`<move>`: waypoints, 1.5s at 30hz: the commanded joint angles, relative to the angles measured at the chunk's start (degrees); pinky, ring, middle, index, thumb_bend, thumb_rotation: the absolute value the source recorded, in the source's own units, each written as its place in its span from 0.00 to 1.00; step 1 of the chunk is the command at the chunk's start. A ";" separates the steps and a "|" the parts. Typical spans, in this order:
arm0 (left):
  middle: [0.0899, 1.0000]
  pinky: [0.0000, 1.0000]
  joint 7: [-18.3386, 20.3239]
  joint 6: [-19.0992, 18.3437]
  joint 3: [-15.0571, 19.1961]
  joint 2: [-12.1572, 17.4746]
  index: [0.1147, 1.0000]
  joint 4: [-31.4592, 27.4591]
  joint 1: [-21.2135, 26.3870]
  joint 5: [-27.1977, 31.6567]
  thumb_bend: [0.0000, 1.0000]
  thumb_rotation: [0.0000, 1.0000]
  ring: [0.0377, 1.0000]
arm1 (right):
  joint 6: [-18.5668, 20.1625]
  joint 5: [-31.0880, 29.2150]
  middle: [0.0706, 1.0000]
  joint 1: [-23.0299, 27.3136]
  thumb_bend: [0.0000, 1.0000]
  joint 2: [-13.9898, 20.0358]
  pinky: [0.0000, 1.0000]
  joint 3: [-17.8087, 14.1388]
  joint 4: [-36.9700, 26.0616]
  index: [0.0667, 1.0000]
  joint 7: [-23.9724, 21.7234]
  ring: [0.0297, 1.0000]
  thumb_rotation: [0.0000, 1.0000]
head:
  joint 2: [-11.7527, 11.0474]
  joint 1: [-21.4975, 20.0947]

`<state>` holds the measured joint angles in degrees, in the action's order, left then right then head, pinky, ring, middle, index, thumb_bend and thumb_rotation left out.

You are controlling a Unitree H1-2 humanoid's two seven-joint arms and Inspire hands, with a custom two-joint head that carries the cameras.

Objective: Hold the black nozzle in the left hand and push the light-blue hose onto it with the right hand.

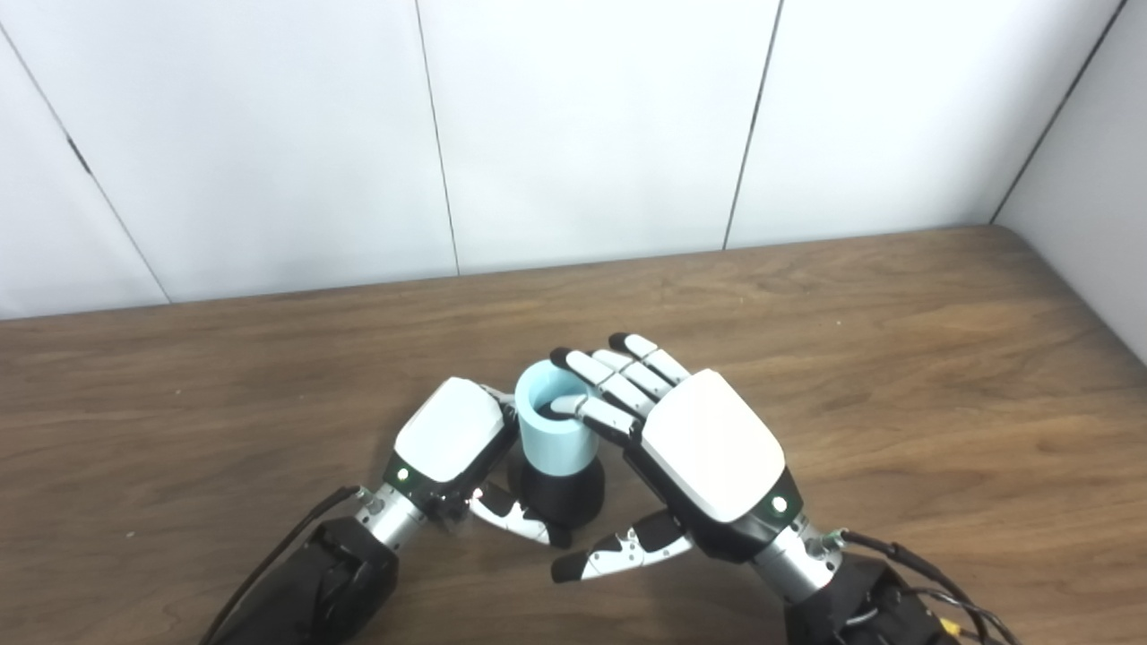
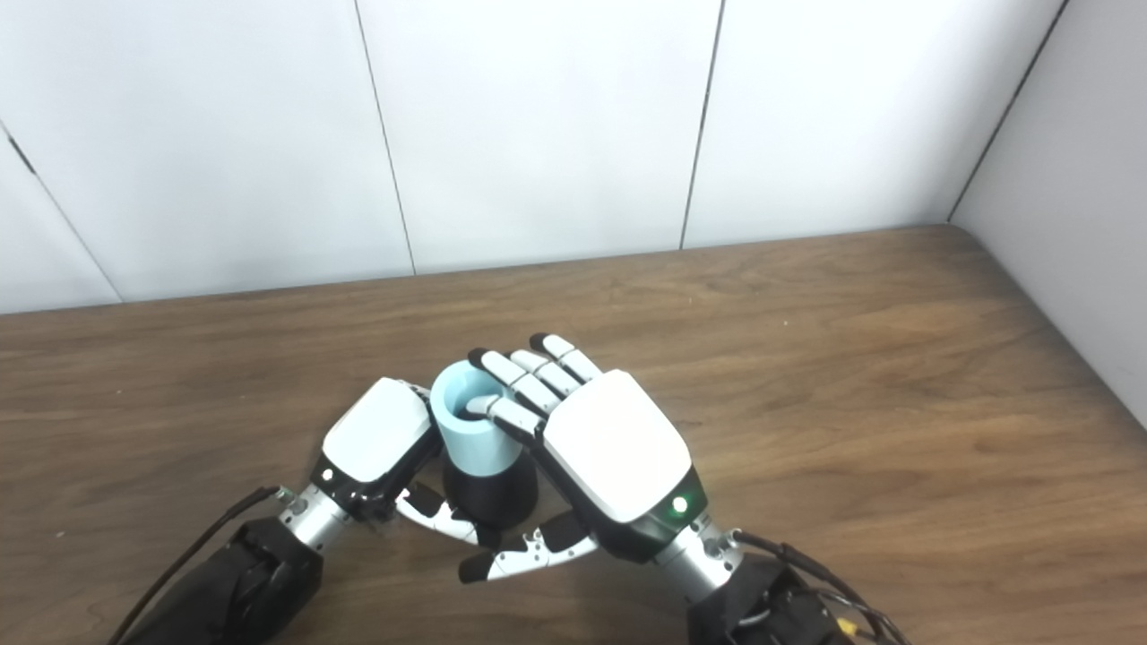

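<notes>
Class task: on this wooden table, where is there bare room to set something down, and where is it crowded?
Bare wood lies along the white wall, toward the right corner and at far left of the wooden table. It is crowded near centre: left hand, right hand, light-blue hose on black nozzle.

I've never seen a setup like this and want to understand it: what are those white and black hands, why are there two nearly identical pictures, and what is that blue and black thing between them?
Both pictures come from two cameras side by side on a humanoid robot's head, looking down at its own work, so they show one scene from slightly different spots. The white-backed shapes are its two mechanical hands, with arms entering from the bottom edge. They work over a brown wooden table against white wall panels.

Between the hands stands a black nozzle with a short light-blue hose sitting upright on top of it, open end up. The left hand is wrapped around the nozzle, its thumb curling under. The right hand has its fingers spread over the hose's rim, one dipping inside, thumb held apart; it seems to be pressing rather than gripping.
</notes>
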<state>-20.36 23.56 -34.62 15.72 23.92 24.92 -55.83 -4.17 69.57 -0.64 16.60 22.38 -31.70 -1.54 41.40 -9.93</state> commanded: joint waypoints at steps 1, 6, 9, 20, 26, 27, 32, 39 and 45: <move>0.42 0.18 0.32 -0.65 -5.63 -4.07 0.41 7.64 -13.79 -0.56 0.52 0.00 0.20 | -1.47 -0.24 0.71 -5.90 0.73 3.67 0.88 4.80 4.71 0.67 -15.11 0.82 0.82 | 0.00 -0.02; 0.42 0.19 0.60 -0.77 -5.53 -3.98 0.42 7.18 -13.97 -0.40 0.52 0.00 0.22 | -1.14 0.22 0.71 -5.84 0.74 3.81 0.88 5.28 4.85 0.67 -15.97 0.83 0.83 | 0.12 0.03; 0.42 0.19 0.32 -0.85 -5.54 -3.97 0.42 7.16 -14.04 -0.61 0.52 0.00 0.22 | -0.57 0.35 0.72 -5.82 0.74 3.88 0.88 5.54 4.71 0.68 -17.07 0.83 0.86 | 0.19 0.02; 0.42 0.17 0.11 -0.77 -5.64 -3.87 0.41 7.10 -14.06 -0.75 0.52 0.00 0.19 | 1.12 0.89 0.72 -5.55 0.76 4.12 0.89 6.02 5.04 0.69 -19.25 0.82 0.90 | 0.23 0.05; 0.38 0.18 -0.73 -0.42 -5.60 -3.93 0.42 7.46 -14.05 -0.80 0.52 0.00 0.20 | 1.76 0.96 0.72 -5.39 0.77 4.21 0.90 6.11 5.15 0.69 -19.92 0.83 0.92 | 0.28 0.10; 0.40 0.17 -0.73 -0.41 -5.61 -3.92 0.42 7.44 -14.06 -0.81 0.52 0.00 0.19 | 1.89 0.97 0.72 -5.40 0.77 4.24 0.90 6.17 5.14 0.69 -19.99 0.83 0.92 | 0.30 0.09; 0.42 0.15 -0.05 -0.62 -5.55 -3.85 0.41 6.94 -14.22 -0.57 0.52 0.00 0.17 | 2.56 1.74 0.74 -5.35 0.78 4.39 0.91 6.50 4.84 0.70 -21.88 0.84 0.94 | 0.39 0.12; 0.32 0.17 -0.37 -0.72 -5.72 -3.78 0.43 6.78 -14.21 -1.04 0.51 0.00 0.19 | 2.93 2.86 0.76 -5.18 0.79 4.52 0.91 6.92 4.28 0.74 -25.23 0.86 0.98 | 0.43 0.13; 0.32 0.17 0.00 -0.88 -5.71 -3.73 0.43 6.57 -14.20 -1.00 0.52 0.00 0.19 | 3.08 2.78 0.76 -5.04 0.80 4.59 0.89 7.11 4.14 0.74 -26.04 0.85 0.98 | 0.49 0.12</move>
<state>-20.10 23.29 -34.55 15.81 23.29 24.83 -55.84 0.46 71.95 -0.06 16.62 23.75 -32.89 -4.44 41.84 -9.76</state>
